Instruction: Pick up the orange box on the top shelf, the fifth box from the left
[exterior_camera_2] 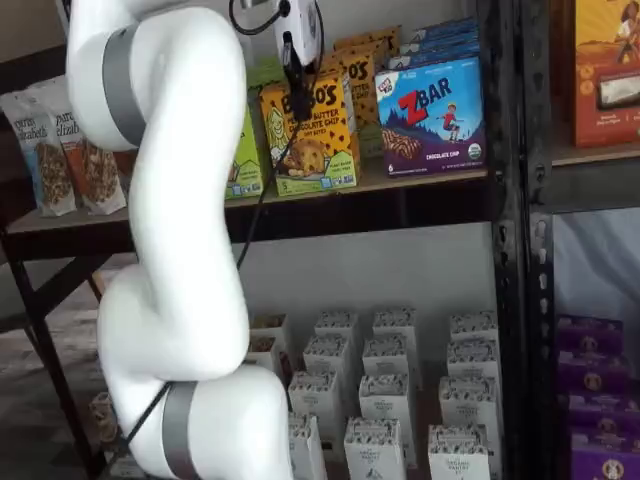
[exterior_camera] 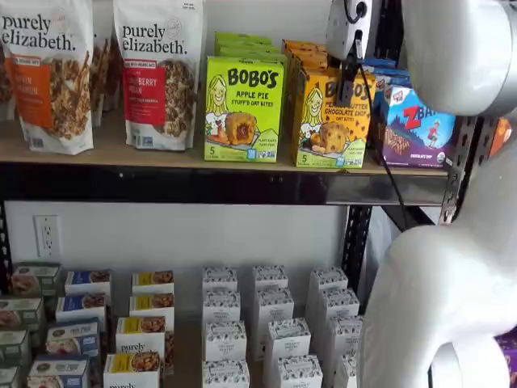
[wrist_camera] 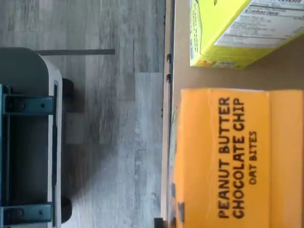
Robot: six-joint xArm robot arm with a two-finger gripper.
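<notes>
The orange box stands on the top shelf in both shelf views, between a lime-green Bobo's box and a blue ZBar box. In the wrist view its orange top reads "Peanut Butter Chocolate Chip Oat Bites". My gripper hangs in front of the orange box's upper part, and it also shows in a shelf view. Only a narrow black finger shape under the white body shows, so I cannot tell whether it is open. It holds nothing that I can see.
Granola bags stand further left on the top shelf. More Bobo's boxes stand behind the front row. Many small cartons fill the lower shelf. A black upright stands right of the ZBar box. My white arm fills the foreground.
</notes>
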